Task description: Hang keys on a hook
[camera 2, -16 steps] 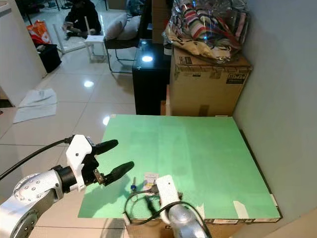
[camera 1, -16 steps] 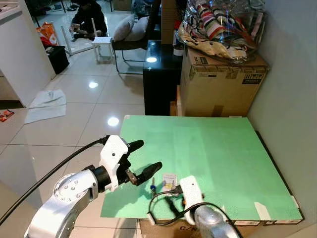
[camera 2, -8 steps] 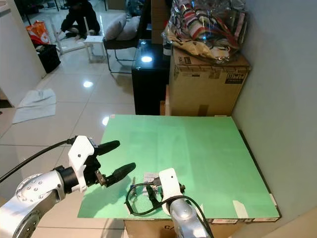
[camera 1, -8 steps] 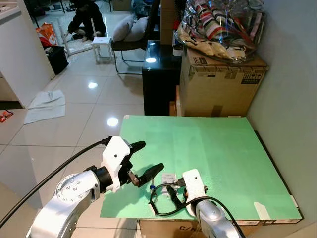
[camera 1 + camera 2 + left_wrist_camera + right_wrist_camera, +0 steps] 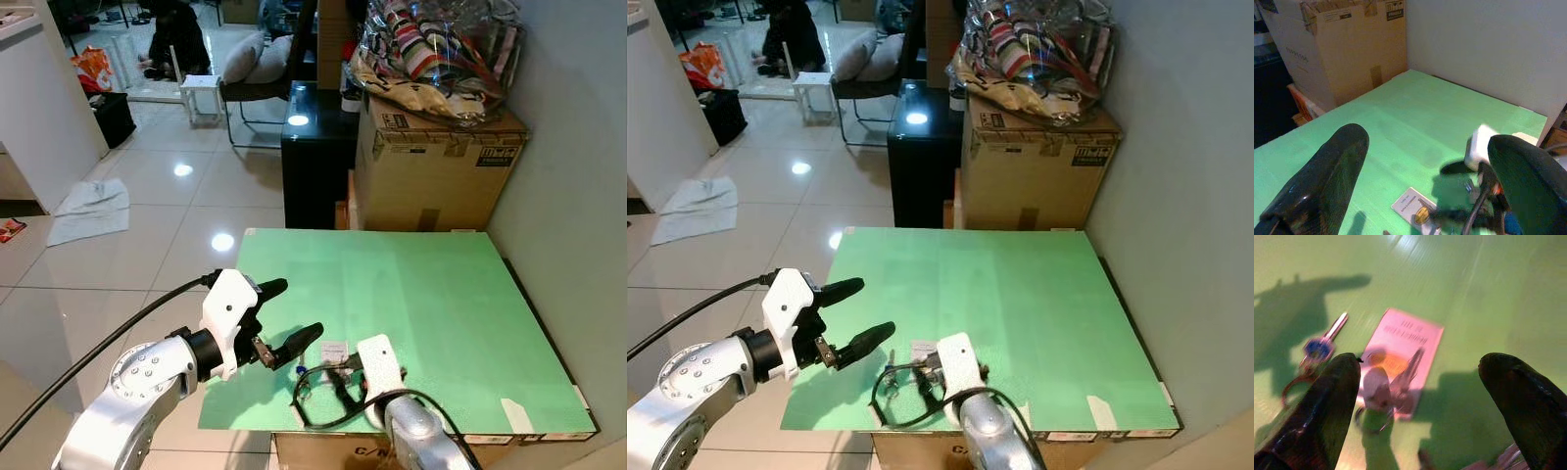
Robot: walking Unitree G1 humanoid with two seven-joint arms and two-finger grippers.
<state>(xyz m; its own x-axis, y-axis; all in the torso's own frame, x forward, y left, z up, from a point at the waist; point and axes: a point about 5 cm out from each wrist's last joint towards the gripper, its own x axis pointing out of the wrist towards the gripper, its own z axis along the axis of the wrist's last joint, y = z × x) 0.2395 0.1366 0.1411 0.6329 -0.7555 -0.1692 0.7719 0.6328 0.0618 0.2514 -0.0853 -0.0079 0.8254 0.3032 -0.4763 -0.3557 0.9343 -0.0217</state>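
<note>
Left gripper (image 5: 279,318) hovers with its two black fingers spread apart over the near-left corner of the green foam-topped table (image 5: 431,294). Just to its right, on the green surface near the front edge, lies the bunch of keys (image 5: 1378,382): a blue-headed silver key (image 5: 1322,340), a ring, and more metal keys resting on a small white printed card (image 5: 1410,338). Right gripper (image 5: 1420,396) sits directly above that bunch, its fingers parted wide to either side of the card, touching nothing.

Beyond the keys the green top runs bare to its far edge and to the grey wall (image 5: 578,147) on the right, with a strip of tape at the near-right corner. Left of the table, pale glossy floor tiles (image 5: 147,215) stretch away, with a white cloth (image 5: 93,208) lying on them. Behind the table stand a black cabinet (image 5: 313,147) and a brown cardboard box (image 5: 441,171), topped by a clear plastic bag of striped fabric (image 5: 441,49).
</note>
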